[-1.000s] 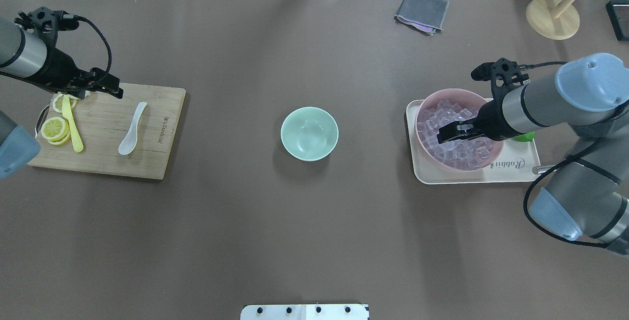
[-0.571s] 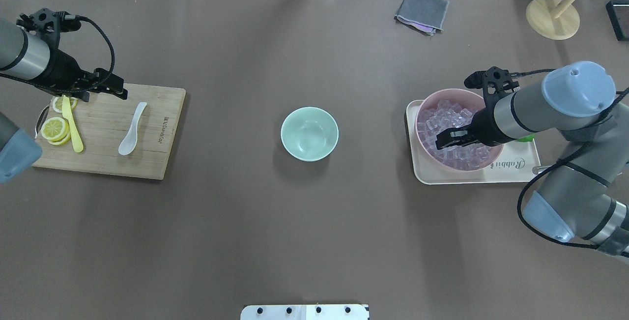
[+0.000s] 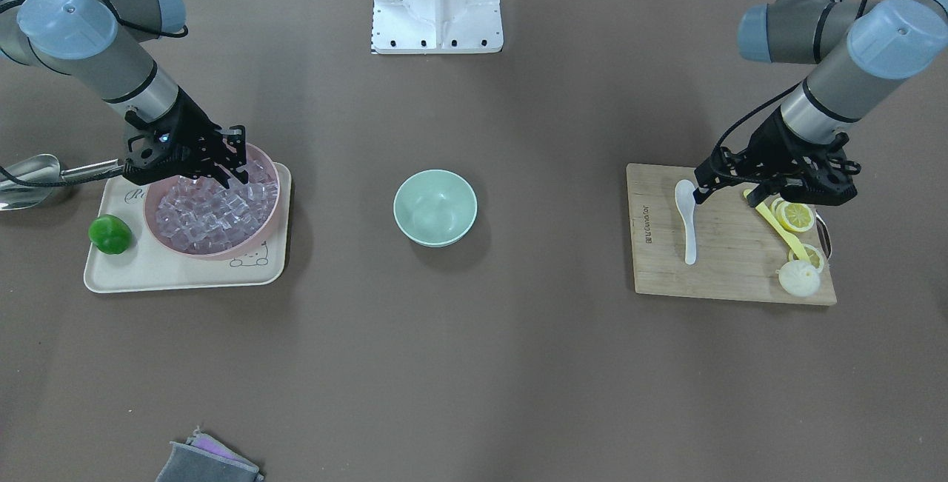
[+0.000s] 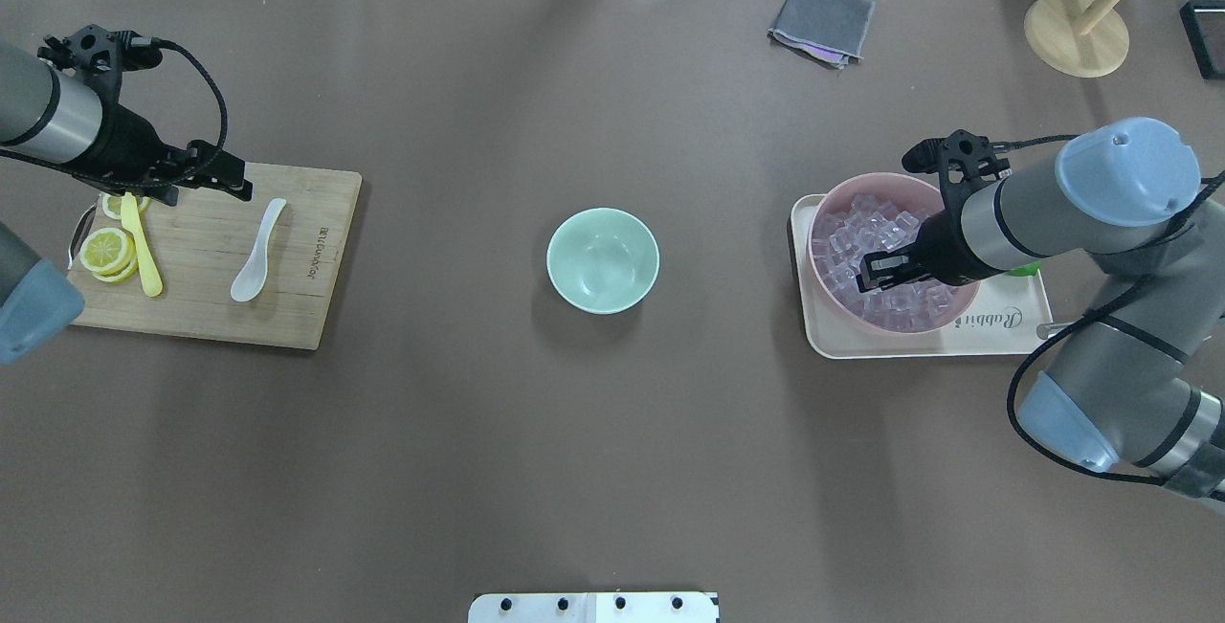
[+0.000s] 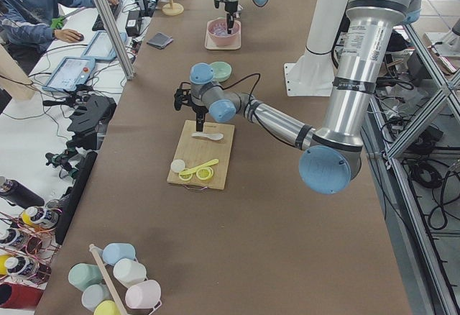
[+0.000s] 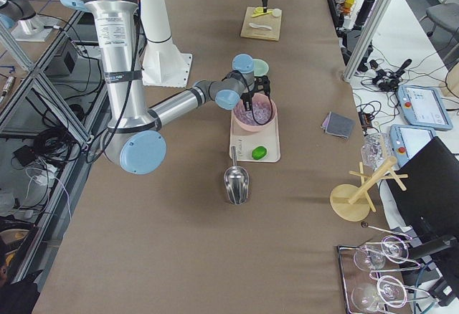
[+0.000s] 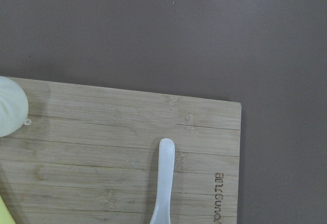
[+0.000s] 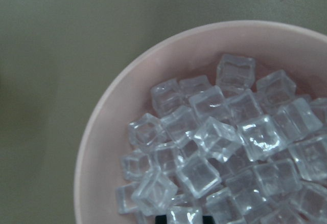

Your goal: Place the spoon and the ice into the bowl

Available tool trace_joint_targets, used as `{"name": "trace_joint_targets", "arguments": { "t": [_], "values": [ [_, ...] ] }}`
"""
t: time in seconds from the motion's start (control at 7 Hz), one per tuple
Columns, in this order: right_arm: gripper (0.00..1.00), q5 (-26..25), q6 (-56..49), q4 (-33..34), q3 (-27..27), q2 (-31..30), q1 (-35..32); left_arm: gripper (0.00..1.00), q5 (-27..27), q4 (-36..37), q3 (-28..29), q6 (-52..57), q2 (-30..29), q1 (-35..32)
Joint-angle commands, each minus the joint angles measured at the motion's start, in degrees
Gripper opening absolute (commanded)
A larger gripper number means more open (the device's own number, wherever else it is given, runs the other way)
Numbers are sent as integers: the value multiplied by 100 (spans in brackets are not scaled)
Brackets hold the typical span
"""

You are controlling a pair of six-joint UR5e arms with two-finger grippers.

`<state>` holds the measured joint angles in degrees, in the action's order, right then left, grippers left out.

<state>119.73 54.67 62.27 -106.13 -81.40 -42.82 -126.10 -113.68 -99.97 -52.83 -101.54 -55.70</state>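
Observation:
The white spoon lies on the wooden cutting board, also seen from the front and in the left wrist view. My left gripper hovers open over the board's far edge, just behind the spoon's handle. The mint-green bowl stands empty at the table's middle. Clear ice cubes fill the pink bowl. My right gripper reaches down into them. In the right wrist view its fingertips flank one ice cube.
The pink bowl sits on a cream tray with a green object. A steel scoop lies beside the tray. Lemon slices and a yellow utensil share the board. A grey cloth and a wooden stand are far right.
My right gripper has come down into the ice in the pink bowl and stayed almost still since. My left gripper has edged a little toward the spoon.

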Motion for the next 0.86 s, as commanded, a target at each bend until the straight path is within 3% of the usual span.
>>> {"name": "trace_joint_targets", "arguments": {
  "t": [0.0, 0.14, 0.29, 0.71],
  "values": [
    [0, -2, 261, 781, -294, 751, -25, 98, 15, 4, 39, 1, 3, 68],
    [0, -194, 577, 1395, -94, 1619, 79, 98, 68, 12, 65, 9, 12, 129],
    [0, -587, 954, 1541, 56, 2071, 420, 98, 260, 4, 118, 1, 12, 243],
    [0, -1704, 1713, 1490, 1038, 3092, 1212, 98, 288, -14, 215, 18, -14, 445]
  ]
}}
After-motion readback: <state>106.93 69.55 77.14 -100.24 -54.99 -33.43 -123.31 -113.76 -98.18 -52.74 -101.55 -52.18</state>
